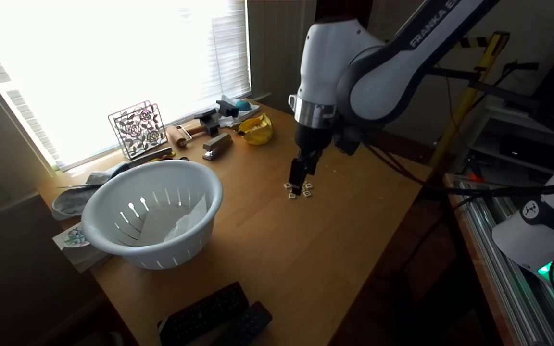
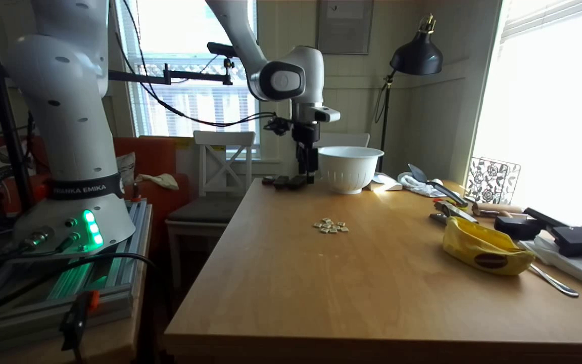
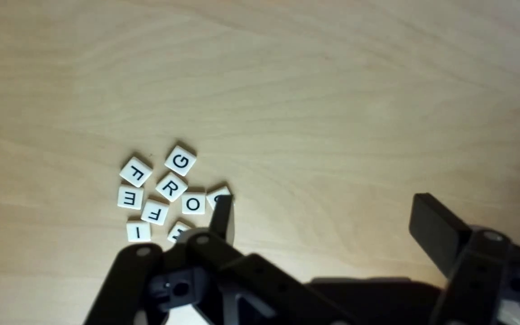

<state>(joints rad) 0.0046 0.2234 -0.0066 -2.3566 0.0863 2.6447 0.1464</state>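
My gripper (image 3: 323,198) stands open above the wooden table, with only bare wood showing between its fingers in the wrist view. Several small white letter tiles lie in a loose cluster left of it, among them a G tile (image 3: 180,160), an R tile (image 3: 171,186), an O tile (image 3: 193,203) and an I tile (image 3: 138,231). The left finger (image 3: 220,219) partly covers one tile (image 3: 217,195) at the cluster's right edge. In an exterior view the gripper (image 1: 297,185) hides part of the tiles (image 1: 292,195); elsewhere the tiles (image 2: 330,226) lie nearer the camera than the gripper (image 2: 309,177).
A white colander (image 1: 154,211) with something pale inside stands on the table. Dark remotes (image 1: 205,312) lie near one end. Along the window side are a yellow banana-like pouch (image 2: 485,247), a stapler (image 1: 217,145), a rolling pin (image 2: 495,209) and a metal floral holder (image 1: 137,127).
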